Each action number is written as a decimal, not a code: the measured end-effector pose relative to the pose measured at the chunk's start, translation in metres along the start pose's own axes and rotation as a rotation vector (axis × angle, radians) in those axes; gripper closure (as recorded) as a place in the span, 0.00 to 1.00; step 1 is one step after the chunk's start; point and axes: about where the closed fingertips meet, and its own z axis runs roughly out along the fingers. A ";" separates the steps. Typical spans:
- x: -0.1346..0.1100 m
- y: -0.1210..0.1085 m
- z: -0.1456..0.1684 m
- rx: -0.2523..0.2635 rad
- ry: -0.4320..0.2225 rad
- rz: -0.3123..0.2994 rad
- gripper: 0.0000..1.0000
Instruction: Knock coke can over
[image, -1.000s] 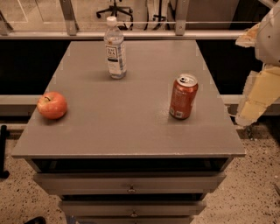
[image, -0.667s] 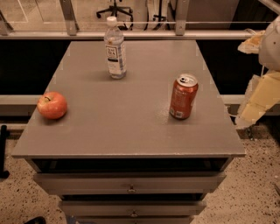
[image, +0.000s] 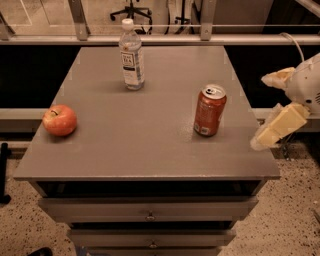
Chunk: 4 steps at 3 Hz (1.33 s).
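Note:
The coke can (image: 209, 110), red with a silver top and pull tab, stands upright on the right half of the grey table (image: 145, 150). My gripper (image: 261, 112) is at the right edge of the view, just off the table's right side and to the right of the can, not touching it. Its two pale fingers are spread apart, the upper one (image: 277, 78) and the lower one (image: 280, 127), with nothing between them.
A clear plastic water bottle (image: 131, 56) stands upright at the back middle of the table. A red apple (image: 59, 120) lies near the left edge. Drawers sit below the tabletop. A railing and office chair legs are behind the table.
My gripper has come down and shifted a little left, closer to the table's right edge. The can, bottle and apple have not moved.

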 end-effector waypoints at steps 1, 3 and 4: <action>-0.011 -0.022 0.040 0.006 -0.250 0.058 0.00; -0.042 -0.049 0.073 0.043 -0.581 0.042 0.00; -0.063 -0.057 0.092 0.046 -0.712 -0.002 0.00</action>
